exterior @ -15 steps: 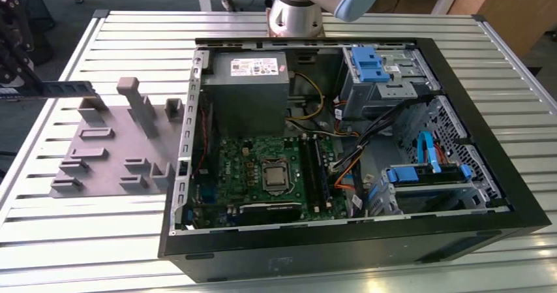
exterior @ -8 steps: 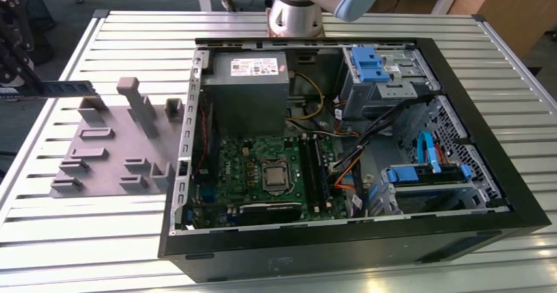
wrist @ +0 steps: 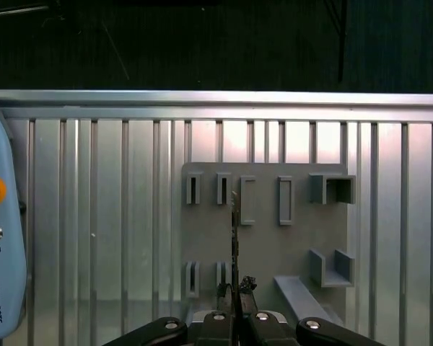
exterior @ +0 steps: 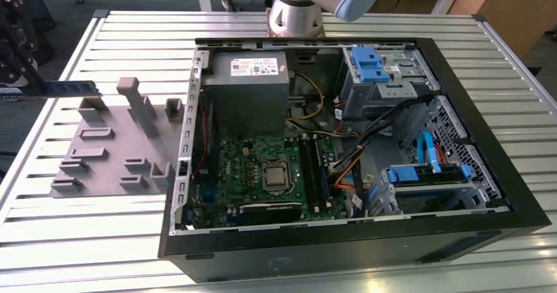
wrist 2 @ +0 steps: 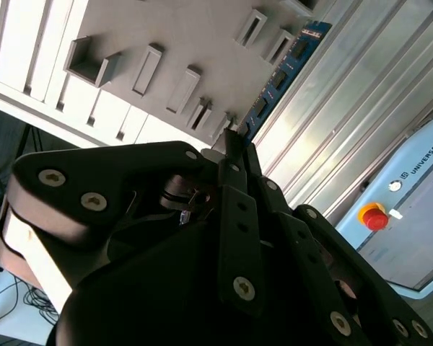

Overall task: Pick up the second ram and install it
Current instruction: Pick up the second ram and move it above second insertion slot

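— Entered at the exterior view's left?
— End effector, pinching the second ram; stick level, over far edge of gray fixture.
— Further right?
— Slatted tabletop; then open computer case, motherboard inside, well apart from the stick.
— Noted in the first wrist view?
— Second ram edge-on, above fixture slots.

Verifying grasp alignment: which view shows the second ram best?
Second wrist view: the second ram shows its flat face and chips, sticking out from the tool shut on it. The first wrist view gives it edge-on, a thin line. The exterior view has it side-on near the gray fixture.
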Robot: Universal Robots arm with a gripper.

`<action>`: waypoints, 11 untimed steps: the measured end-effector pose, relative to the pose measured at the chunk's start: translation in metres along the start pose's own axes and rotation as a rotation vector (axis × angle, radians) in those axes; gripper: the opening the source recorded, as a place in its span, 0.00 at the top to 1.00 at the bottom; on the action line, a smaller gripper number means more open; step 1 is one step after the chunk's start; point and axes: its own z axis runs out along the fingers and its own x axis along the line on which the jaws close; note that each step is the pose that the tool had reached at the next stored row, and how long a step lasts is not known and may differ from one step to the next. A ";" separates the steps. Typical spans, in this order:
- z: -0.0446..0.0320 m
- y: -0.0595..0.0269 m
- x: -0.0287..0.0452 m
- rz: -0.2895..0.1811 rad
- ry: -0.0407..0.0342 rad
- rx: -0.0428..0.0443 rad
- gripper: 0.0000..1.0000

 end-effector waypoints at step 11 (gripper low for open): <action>0.0000 -0.0081 0.0000 0.000 0.0000 -0.0001 0.86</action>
